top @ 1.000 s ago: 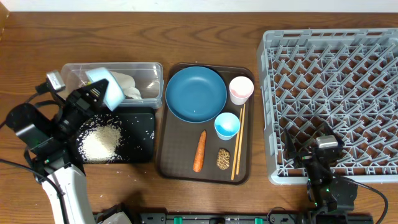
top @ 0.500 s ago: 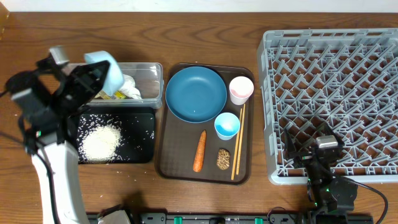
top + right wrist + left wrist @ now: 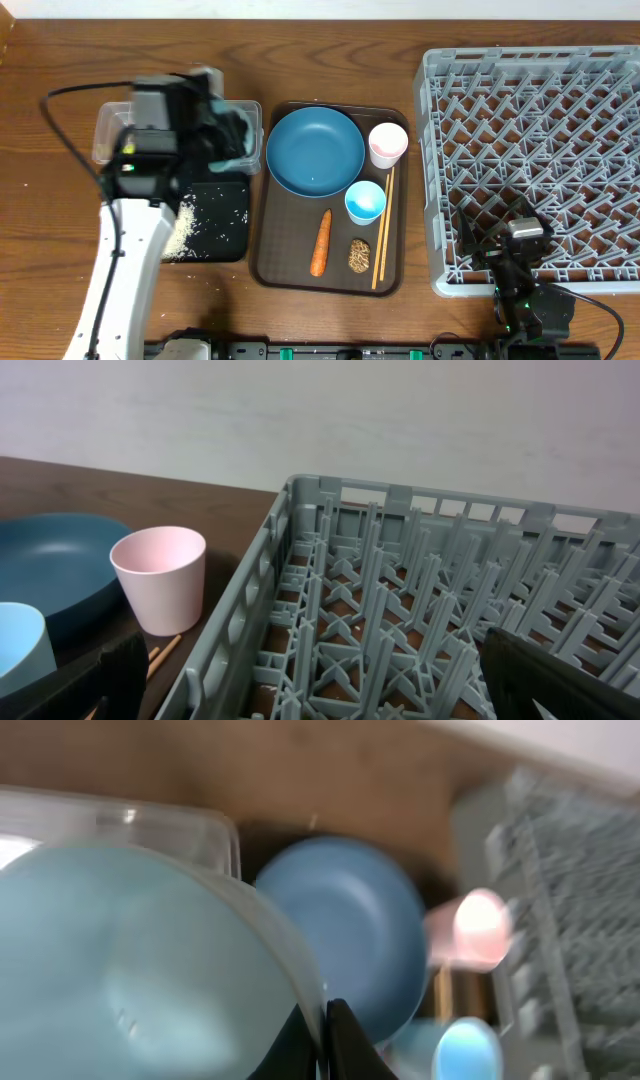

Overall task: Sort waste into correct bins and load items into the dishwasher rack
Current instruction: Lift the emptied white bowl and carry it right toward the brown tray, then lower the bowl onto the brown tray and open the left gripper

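Observation:
My left gripper (image 3: 228,138) (image 3: 325,1035) is shut on the rim of the light-blue bowl (image 3: 243,158) (image 3: 130,970), held tilted above the right end of the clear tub (image 3: 108,140) (image 3: 150,820). The black tray (image 3: 215,215) below holds loose white rice (image 3: 185,225). The dark-blue plate (image 3: 315,150), pink cup (image 3: 388,143) (image 3: 158,575), light-blue cup (image 3: 365,201), chopsticks (image 3: 383,230), carrot (image 3: 320,243) and brown seedy lump (image 3: 359,255) lie on the brown serving tray (image 3: 290,235). My right gripper (image 3: 515,250) (image 3: 330,695) stands open over the near-left corner of the grey rack (image 3: 535,120) (image 3: 400,620).
My left arm (image 3: 130,250) stretches from the table's front edge over the black tray and covers most of the tub. The rack fills the right side, its left wall close to the brown tray. A white wall lies behind the table.
My left arm has swung to the right with the bowl, from over the black tray to over the tub's right end. The right arm has not moved.

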